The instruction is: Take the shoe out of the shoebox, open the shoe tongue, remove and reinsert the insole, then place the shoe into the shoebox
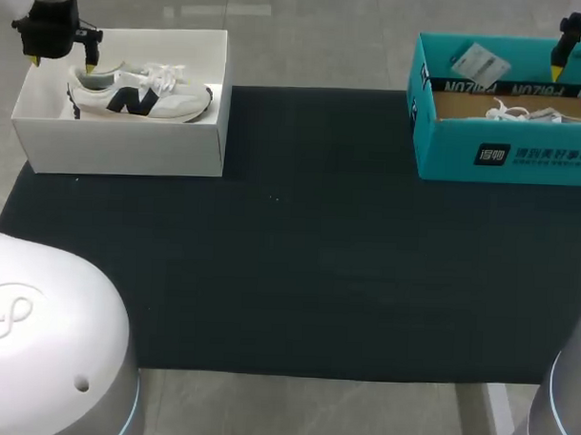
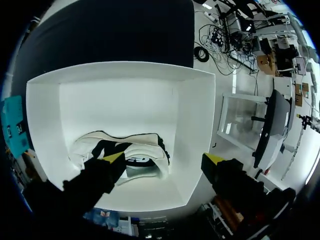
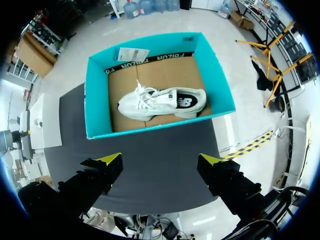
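L shoe (image 1: 132, 96) in L box (image 1: 121, 147) | R shoe (image 3: 162, 102) in R box (image 1: 507, 153)

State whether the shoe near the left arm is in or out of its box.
In: the shoe lies inside the white box, walls all round it; the left gripper is open above.

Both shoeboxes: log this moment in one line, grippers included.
left gripper open over white shoebox, shoe inside | right gripper open above teal shoebox, second shoe inside | nothing grasped

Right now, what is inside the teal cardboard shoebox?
A white lace-up sneaker lies on a brown cardboard liner, with a white paper tag against a wall of the teal shoebox. Its insole and anything beneath are hidden.
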`<control>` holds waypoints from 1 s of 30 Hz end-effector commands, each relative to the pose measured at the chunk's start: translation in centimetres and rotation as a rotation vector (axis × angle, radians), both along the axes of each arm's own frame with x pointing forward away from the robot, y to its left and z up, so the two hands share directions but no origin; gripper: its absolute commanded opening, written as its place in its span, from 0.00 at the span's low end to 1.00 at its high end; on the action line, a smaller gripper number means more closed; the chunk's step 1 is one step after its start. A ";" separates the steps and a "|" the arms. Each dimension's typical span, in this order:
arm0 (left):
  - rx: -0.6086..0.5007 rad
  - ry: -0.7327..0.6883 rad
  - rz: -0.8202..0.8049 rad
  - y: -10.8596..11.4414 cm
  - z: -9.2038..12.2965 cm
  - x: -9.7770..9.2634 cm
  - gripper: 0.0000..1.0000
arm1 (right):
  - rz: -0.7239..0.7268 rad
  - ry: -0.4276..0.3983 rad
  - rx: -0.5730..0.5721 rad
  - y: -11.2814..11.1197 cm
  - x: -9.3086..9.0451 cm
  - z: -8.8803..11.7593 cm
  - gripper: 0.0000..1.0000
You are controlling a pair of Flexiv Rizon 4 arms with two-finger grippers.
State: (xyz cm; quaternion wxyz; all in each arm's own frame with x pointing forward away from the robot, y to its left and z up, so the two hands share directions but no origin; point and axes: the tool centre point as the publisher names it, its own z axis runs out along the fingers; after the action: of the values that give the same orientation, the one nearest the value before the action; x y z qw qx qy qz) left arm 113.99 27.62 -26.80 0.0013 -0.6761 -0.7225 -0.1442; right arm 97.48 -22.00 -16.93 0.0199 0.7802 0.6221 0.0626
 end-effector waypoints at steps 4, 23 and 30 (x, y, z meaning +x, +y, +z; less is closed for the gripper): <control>-0.016 0.039 -0.003 0.4 -0.1 1.1 1.00 | 0.001 -0.002 0.002 0.0 0.0 0.0 1.00; -0.049 0.058 0.005 1.2 -1.0 4.4 1.00 | 0.001 -0.002 0.002 0.0 0.0 0.0 1.00; -0.029 0.090 -0.010 1.4 -2.6 6.3 1.00 | 0.001 -0.002 0.002 0.0 0.0 0.0 1.00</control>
State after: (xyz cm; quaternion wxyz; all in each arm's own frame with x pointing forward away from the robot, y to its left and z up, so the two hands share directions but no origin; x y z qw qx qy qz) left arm 117.79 29.06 -28.59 0.0068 -0.6847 -0.7194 -0.1168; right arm 97.49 -21.98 -16.92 0.0201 0.7801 0.6222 0.0624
